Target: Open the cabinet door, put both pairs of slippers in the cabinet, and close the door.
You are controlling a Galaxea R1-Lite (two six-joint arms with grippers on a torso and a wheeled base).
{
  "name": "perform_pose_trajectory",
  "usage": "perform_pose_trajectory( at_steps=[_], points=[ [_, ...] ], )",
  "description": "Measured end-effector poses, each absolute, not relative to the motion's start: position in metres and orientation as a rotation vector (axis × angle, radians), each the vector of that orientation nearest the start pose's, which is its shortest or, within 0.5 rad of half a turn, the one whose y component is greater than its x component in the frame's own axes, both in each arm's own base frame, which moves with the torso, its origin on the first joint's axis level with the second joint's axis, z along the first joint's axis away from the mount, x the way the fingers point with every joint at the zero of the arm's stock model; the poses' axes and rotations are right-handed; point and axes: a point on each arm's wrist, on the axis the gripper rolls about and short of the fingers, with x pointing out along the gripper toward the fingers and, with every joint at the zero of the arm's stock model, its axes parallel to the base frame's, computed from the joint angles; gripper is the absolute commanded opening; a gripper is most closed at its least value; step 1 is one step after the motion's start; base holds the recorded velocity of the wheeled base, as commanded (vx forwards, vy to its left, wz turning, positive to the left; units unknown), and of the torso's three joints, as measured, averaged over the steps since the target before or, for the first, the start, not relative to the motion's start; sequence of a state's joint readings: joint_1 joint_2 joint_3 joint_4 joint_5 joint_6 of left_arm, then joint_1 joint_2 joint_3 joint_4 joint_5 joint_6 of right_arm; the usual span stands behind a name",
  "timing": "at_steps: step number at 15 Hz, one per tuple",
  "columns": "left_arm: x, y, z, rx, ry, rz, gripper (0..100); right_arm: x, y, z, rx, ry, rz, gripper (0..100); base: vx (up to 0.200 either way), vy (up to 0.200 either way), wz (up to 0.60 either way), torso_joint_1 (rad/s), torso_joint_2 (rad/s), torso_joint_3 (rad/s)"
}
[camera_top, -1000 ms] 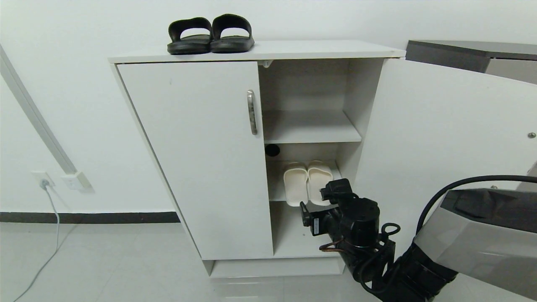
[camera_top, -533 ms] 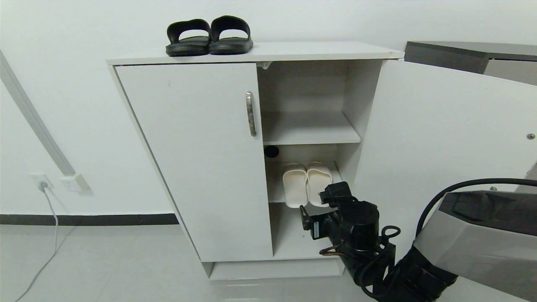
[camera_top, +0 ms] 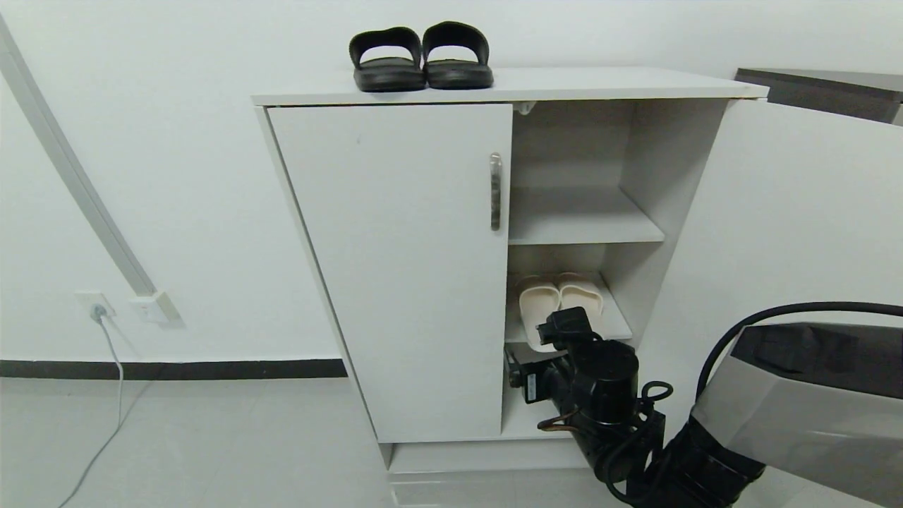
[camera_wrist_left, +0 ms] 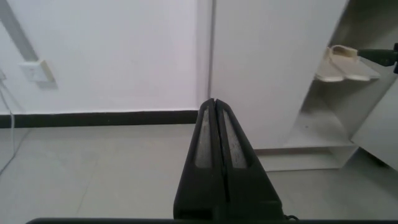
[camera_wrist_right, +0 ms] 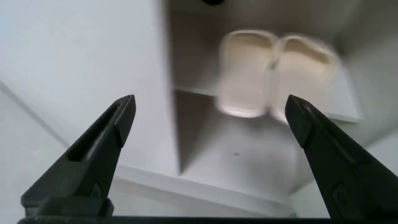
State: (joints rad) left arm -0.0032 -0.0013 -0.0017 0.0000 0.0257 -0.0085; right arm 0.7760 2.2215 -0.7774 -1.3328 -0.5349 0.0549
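Already the cream slippers (camera_top: pixel 540 303) lie on the middle shelf (camera_top: pixel 621 326). The black slippers (camera_top: pixel 388 74) sit at 11 o'clock from them on the cabinet top (camera_top: pixel 600 83). At 6 o'clock, my right hand (camera_wrist_right: pixel 210 106) is spread empty, presumably freed for them; my left hand (camera_wrist_left: pixel 214 109) is clenched on nothing.

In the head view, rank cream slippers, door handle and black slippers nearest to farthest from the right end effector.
1. Cream slippers, on the shelf just beyond the right end effector.
2. Door handle, on the closed left door, higher up.
3. Black slippers, up on the cabinet top.
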Motion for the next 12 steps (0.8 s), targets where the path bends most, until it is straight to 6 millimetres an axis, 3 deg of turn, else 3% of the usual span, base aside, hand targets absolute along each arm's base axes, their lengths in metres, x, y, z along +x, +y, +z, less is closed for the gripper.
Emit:
perform_pose_trajectory(
  at_steps=[5, 12],
  points=[
    [-0.023, 0.0007, 0.0759, -0.009, -0.003, 0.023, 0, 0.2781, 0.2554, 0.0627, -0.024, 0.095, 0.236, 100, 0.0, 0.2, 0.0, 0.0, 0.0, 0.001],
    [-0.023, 0.0007, 0.0759, -0.01, -0.004, 0.025, 0, 0.2812, 0.2498, 0.0618, -0.049, 0.089, 0.248, 100, 0.0, 0.0, 0.0, 0.0, 0.0, 0.0]
  ],
)
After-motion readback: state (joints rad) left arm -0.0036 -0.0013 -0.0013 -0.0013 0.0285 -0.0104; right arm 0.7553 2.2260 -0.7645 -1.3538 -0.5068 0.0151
